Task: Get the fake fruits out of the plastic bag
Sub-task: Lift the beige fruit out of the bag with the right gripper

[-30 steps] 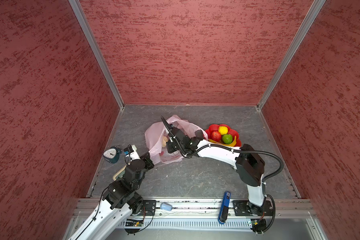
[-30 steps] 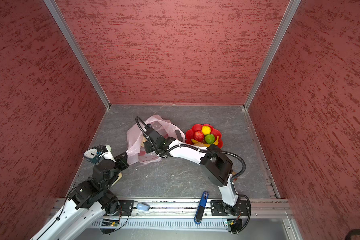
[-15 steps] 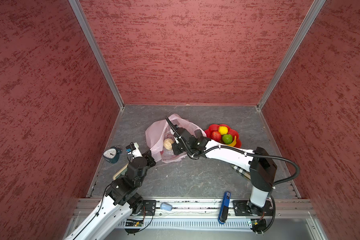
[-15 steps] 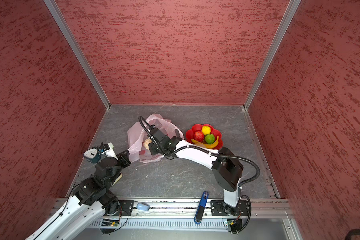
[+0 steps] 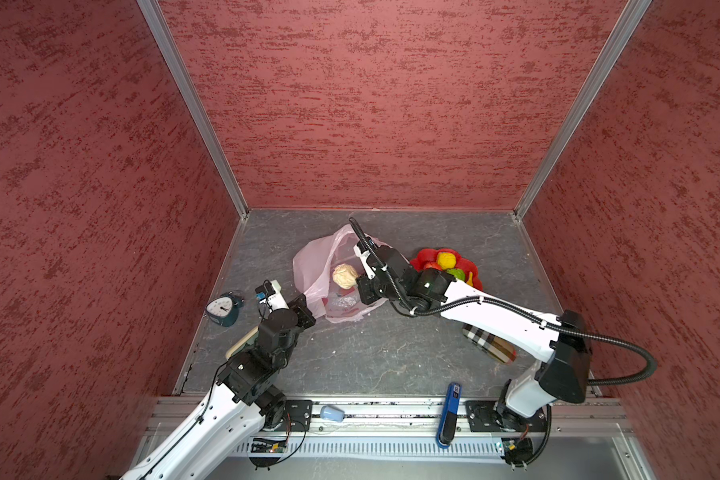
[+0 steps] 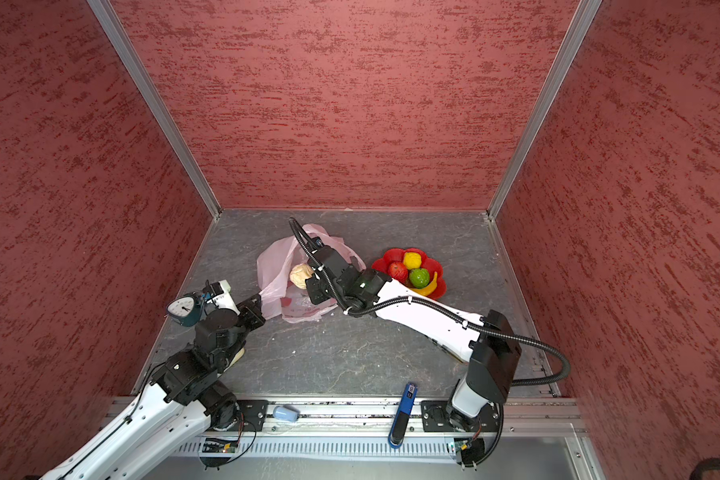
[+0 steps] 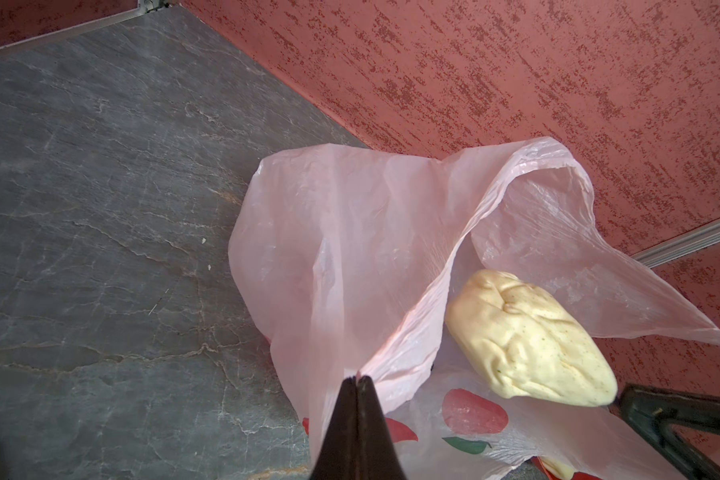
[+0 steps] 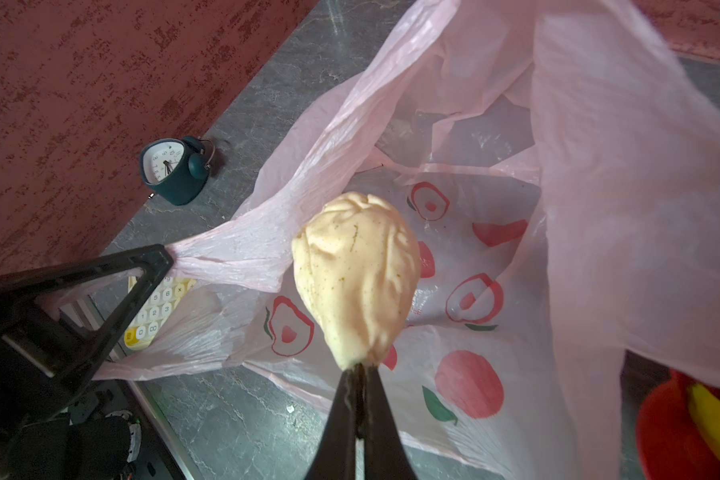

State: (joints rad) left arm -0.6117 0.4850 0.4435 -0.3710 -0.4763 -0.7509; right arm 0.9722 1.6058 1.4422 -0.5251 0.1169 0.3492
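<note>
Front rail: a small pale blue cup (image 5: 332, 413) lies on its side, with a blue-handled tool (image 5: 449, 415) well apart from it along the rail.
Near floor: a checked pouch (image 5: 485, 340) lies partly under the right arm, and a cream calculator (image 8: 159, 303) lies under the left arm.
Alarm clock (image 5: 222, 309): dark teal, standing by the left wall.
Left gripper (image 7: 357, 378): jaws pressed together, pinching a stretched loop handle of the plastic bag.
Plastic bag (image 5: 312, 266): pale pink with red apple prints. It lies mid-floor with its mouth pulled open.
Right gripper (image 8: 358, 365): closed tight on the narrow end of the beige lumpy fruit.
Beige lumpy fruit (image 5: 345, 275): held over the bag's open mouth.
Red flower-shaped dish (image 6: 395, 253): just beside the bag on its right. It holds a red apple (image 6: 398, 271), a yellow round fruit (image 6: 412, 260), a green round fruit (image 6: 419, 277) and a banana (image 6: 431, 286).
</note>
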